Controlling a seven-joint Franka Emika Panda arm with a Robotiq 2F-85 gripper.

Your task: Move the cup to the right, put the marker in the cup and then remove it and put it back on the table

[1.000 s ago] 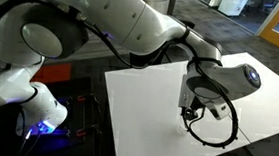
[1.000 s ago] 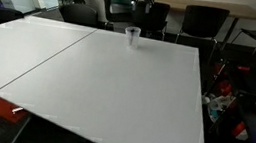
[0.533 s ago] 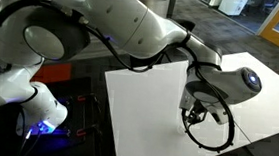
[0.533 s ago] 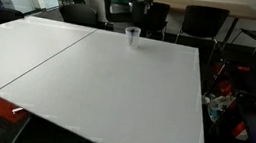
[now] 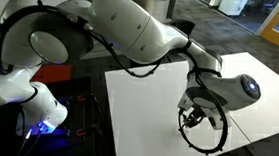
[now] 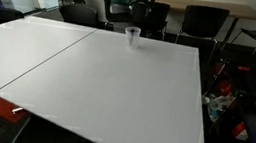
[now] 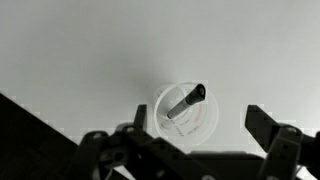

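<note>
Near the far table (image 6: 86,86) edge, the cup (image 6: 131,35) holds the marker (image 7: 187,100).

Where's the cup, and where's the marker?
cup (image 7: 203,124), wrist view, bare inside wall near its rim.
marker (image 7: 186,100), wrist view, middle of its dark body, inside the cup.

the table (image 6: 115,90) is a large white rectangular top, split into 2 panels by a thin dark seam (image 6: 43,62) that runs diagonally across it in an exterior view. 1 thing stands directly on it: the cup (image 6: 131,35), clear and upright, near the far edge and apart from the seam. in the wrist view plain white tabletop surrounds the cup.
</note>
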